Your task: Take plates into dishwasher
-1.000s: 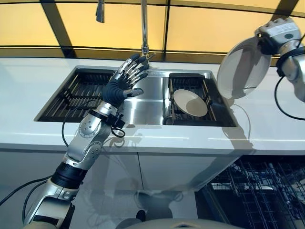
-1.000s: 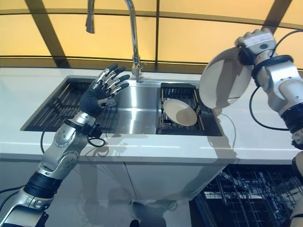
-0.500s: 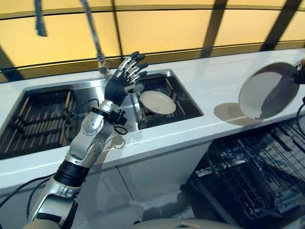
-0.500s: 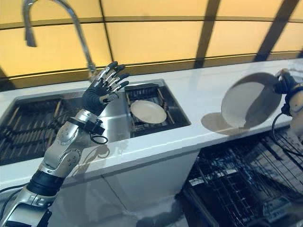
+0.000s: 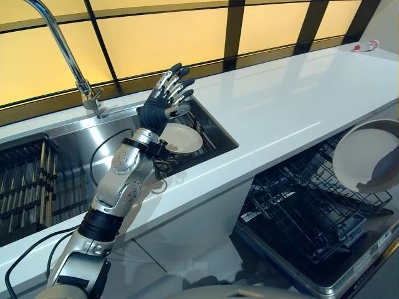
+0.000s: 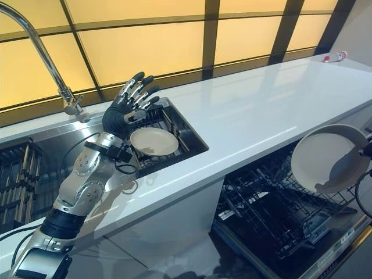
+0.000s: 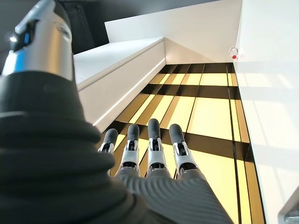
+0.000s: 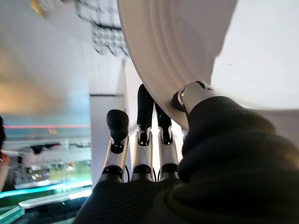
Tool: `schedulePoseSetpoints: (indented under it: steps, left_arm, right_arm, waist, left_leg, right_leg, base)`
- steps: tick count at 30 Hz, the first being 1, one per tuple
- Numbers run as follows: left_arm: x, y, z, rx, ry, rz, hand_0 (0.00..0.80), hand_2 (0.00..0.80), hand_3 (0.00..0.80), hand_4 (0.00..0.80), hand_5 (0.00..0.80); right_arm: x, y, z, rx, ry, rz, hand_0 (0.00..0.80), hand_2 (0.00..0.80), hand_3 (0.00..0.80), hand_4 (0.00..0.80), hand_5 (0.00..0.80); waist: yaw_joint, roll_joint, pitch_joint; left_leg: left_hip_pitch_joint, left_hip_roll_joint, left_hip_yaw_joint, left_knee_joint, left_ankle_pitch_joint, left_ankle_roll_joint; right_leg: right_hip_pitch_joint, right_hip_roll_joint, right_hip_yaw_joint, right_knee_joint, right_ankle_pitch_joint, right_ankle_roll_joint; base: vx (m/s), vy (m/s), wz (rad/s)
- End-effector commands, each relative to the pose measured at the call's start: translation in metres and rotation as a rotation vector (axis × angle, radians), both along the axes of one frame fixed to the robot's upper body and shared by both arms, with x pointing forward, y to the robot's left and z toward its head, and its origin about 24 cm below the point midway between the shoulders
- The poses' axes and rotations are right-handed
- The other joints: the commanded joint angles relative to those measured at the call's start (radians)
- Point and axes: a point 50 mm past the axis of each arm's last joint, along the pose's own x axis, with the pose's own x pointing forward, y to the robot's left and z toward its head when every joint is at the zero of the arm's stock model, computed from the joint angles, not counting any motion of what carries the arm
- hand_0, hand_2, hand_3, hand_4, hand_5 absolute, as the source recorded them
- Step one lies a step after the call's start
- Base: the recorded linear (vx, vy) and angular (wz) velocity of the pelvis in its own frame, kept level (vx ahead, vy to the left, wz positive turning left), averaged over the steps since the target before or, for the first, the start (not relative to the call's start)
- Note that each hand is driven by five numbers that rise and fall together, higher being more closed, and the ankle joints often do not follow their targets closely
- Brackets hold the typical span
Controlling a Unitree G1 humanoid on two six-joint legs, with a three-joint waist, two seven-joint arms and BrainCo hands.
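Note:
My right hand (image 8: 140,158) is shut on a white plate (image 6: 326,158); its thumb presses the rim and its fingers lie behind the plate (image 8: 187,42). The plate is held tilted above the open dishwasher's dark wire rack (image 5: 299,212), at the right edge of the eye views. A second, cream plate (image 5: 182,137) leans in the black rack in the sink (image 5: 212,134). My left hand (image 5: 163,104) is open and empty, with fingers spread, raised above the sink beside that plate.
A white counter (image 5: 287,106) runs along the window, with the pulled-out dishwasher rack below its front edge. A tall tap (image 5: 68,56) stands behind the sink. Another black rack (image 5: 25,187) lies in the sink's left part. A small tube (image 5: 365,45) lies at the counter's far end.
The camera has swung to the right. My right hand has carried the white plate from over the counter down above the dishwasher rack. My left hand stays raised and open.

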Motion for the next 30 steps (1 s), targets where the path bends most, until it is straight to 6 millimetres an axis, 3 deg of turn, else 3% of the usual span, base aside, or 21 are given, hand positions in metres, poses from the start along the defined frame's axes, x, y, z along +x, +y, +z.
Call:
schedulePoseSetpoints:
  steps: [1, 7, 14, 24, 30]
  left_arm:
    - [-0.005, 0.000, 0.024, 0.003, -0.125, 0.005, 0.000, 0.000, 0.000, 0.000, 0.000]
    - [-0.009, -0.001, 0.022, -0.003, -0.130, -0.022, 0.000, 0.000, 0.000, 0.000, 0.000]
    - [-0.013, -0.007, 0.020, -0.015, -0.130, -0.063, 0.000, 0.000, 0.000, 0.000, 0.000]
    - [-0.018, -0.009, 0.017, -0.035, -0.116, -0.104, 0.000, 0.000, 0.000, 0.000, 0.000]
    - [-0.021, -0.009, 0.014, -0.047, -0.108, -0.122, 0.000, 0.000, 0.000, 0.000, 0.000]
  right_arm:
    - [-0.008, -0.012, 0.013, 0.064, -0.117, -0.096, 0.800, 0.800, 0.800, 0.800, 0.800]
    - [-0.014, -0.011, -0.029, 0.119, -0.101, -0.204, 0.800, 0.800, 0.800, 0.800, 0.800]
    - [-0.019, -0.005, -0.077, -0.013, -0.033, -0.316, 0.800, 0.800, 0.800, 0.800, 0.800]
    - [-0.017, 0.009, -0.113, -0.252, 0.124, -0.339, 0.800, 0.800, 0.800, 0.800, 0.800]
    - [-0.017, 0.032, -0.146, -0.246, 0.245, -0.282, 0.800, 0.800, 0.800, 0.800, 0.800]
  waist:
    - [0.040, -0.020, -0.037]
    - [0.061, -0.013, -0.031]
    - [0.093, 0.006, -0.025]
    - [0.142, 0.026, -0.025]
    - [0.160, 0.034, -0.028]
  left_leg:
    - [0.046, -0.007, -0.002, 0.008, -0.123, 0.053]
    - [0.045, -0.009, -0.014, 0.008, -0.125, 0.059]
    - [0.047, -0.012, -0.030, 0.008, -0.125, 0.066]
    - [0.041, -0.017, -0.059, 0.008, -0.116, 0.069]
    - [0.036, -0.020, -0.078, 0.008, -0.110, 0.070]
  right_leg:
    - [-0.051, 0.057, -0.031, 0.003, 0.044, 0.035]
    - [-0.048, 0.054, -0.044, 0.003, 0.042, 0.030]
    - [-0.042, 0.052, -0.063, 0.003, 0.040, 0.024]
    - [-0.037, 0.045, -0.095, 0.003, 0.036, 0.019]
    - [-0.036, 0.043, -0.112, 0.003, 0.035, 0.015]
  base:
    - [0.000, 0.000, 0.00]
    - [0.000, 0.000, 0.00]
    - [0.000, -0.001, 0.01]
    - [0.000, -0.010, 0.07]
    - [0.001, -0.008, 0.11]
